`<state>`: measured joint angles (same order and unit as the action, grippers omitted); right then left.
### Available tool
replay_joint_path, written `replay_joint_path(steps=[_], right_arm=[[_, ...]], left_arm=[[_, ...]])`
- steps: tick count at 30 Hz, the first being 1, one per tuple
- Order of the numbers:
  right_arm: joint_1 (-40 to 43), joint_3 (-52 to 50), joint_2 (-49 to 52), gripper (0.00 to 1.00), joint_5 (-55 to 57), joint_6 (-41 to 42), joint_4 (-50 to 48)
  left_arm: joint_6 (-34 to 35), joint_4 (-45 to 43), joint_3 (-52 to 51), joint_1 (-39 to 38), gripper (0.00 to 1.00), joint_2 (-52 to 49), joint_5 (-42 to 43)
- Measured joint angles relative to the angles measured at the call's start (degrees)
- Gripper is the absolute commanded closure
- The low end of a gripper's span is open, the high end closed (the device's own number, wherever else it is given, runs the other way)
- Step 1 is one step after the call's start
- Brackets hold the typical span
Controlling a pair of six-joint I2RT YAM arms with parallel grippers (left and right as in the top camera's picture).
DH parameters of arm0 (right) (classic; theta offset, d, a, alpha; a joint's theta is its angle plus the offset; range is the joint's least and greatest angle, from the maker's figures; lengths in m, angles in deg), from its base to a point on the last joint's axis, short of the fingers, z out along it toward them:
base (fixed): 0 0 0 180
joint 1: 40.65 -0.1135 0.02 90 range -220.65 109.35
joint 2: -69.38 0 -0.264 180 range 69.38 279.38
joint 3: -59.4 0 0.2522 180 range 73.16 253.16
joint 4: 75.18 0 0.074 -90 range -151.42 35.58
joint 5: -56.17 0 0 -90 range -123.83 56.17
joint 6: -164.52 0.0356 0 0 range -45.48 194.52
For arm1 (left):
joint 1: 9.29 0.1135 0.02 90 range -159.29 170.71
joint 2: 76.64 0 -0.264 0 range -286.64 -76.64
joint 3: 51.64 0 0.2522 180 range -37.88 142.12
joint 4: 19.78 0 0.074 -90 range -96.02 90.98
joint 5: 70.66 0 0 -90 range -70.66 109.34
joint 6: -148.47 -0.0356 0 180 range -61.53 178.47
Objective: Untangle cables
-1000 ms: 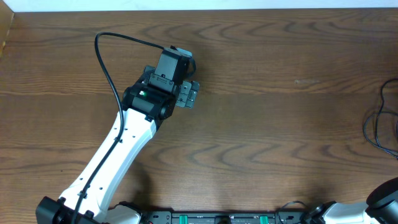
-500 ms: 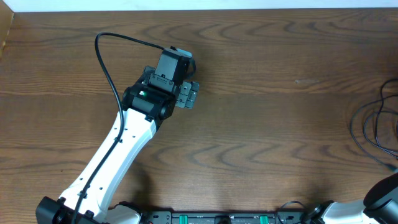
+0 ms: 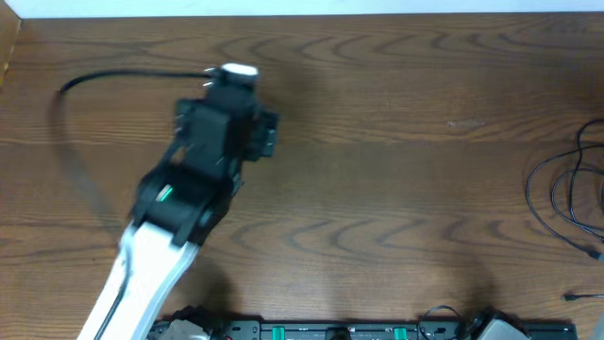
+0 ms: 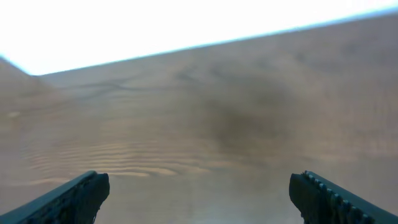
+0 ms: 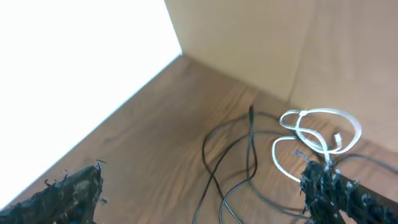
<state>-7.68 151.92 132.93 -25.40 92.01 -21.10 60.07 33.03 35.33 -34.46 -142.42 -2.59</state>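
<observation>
The cables lie loose on the wooden table. In the right wrist view, thin black cables (image 5: 249, 146) loop and cross, and a white cable (image 5: 314, 134) coils beside them with a small plug end. My right gripper (image 5: 202, 183) hangs open above them, holding nothing, and the black loops show between its fingers. From overhead, only black cables (image 3: 557, 198) show at the right edge, and the right gripper is out of that view. My left gripper (image 4: 199, 186) is open over bare wood, far from the cables. The left arm (image 3: 203, 151) is blurred at the table's left.
A tan panel (image 5: 249, 43) stands behind the cables at the table's far corner. The table edge (image 5: 134, 93) runs diagonally on the left of the right wrist view. The left arm's thick black cord (image 3: 123, 76) arcs out to its left.
The left arm has swung left and is motion-blurred, its cord with it. The right arm's tip has left the overhead view at bottom right. More of the black cables shows at the right edge.
</observation>
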Motion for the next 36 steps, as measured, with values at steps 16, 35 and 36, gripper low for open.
replay_joint_path(steps=[16, 35, 36], right_arm=[[-1.2, 0.0, -32.52, 0.01, -0.44, 3.19, 14.12], [-11.28, -9.64, -60.08, 0.01, -20.41, -8.68, 22.77], [-12.04, -10.1, -60.5, 0.01, -20.61, -9.35, 24.48]], left_arm=[[5.9, 10.14, -0.09, 0.0, 0.02, 31.56, -17.51], [11.78, 23.39, -0.28, 1.49, 0.02, 59.04, -32.26], [11.93, 24.33, -0.28, 2.01, 0.02, 59.74, -32.7]])
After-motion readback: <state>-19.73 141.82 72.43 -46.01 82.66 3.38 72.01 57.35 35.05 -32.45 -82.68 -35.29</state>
